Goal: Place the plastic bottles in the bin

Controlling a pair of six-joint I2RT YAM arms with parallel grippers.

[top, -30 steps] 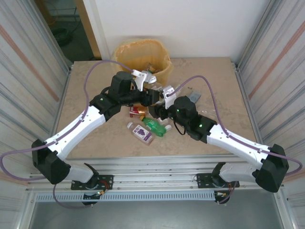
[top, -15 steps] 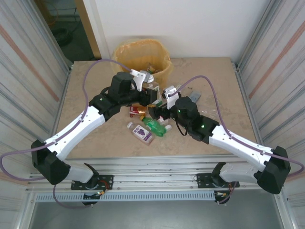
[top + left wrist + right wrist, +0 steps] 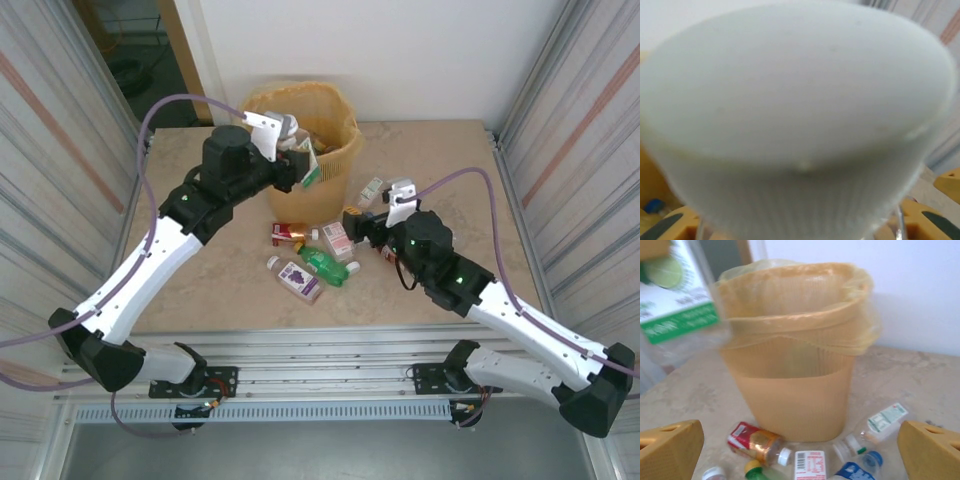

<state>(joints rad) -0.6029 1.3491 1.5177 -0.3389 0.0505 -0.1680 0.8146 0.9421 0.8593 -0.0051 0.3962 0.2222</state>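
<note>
The left hand (image 3: 293, 150) is up in the air in the upper middle of the top view. It pinches a clear bottle with a green and white label (image 3: 306, 162) between its fingers. This bottle is off the desk (image 3: 200, 270) and close to the rim of the bin (image 3: 338, 148). In the left wrist view the white cap of the bottle is very near the camera and looks like a big pale blur. The yellow fingers (image 3: 935, 222) peek out at the bottom corners on both sides of it. In the right wrist view the same bottle sits in the upper left corner, just beside the top of the bin. The bin is orange-yellow and stands at the far edge of the desk, at the top middle of the top view. A thin yellow bag (image 3: 795, 290) hangs over its rim. The right hand (image 3: 358, 221) is up in the air, a little right of the middle of the top view. Its fingers (image 3: 670, 447) are spread wide with nothing between them, and it points at the bin. More bottles lie on the desk in front of the bin. There is a bottle with a red label (image 3: 289, 233), a bottle with a red and white label (image 3: 337, 240), a green bottle (image 3: 324, 264) and a bottle with a purple label (image 3: 298, 279). A small clear bottle (image 3: 372, 188) lies to the right of the bin, near its foot.
</note>
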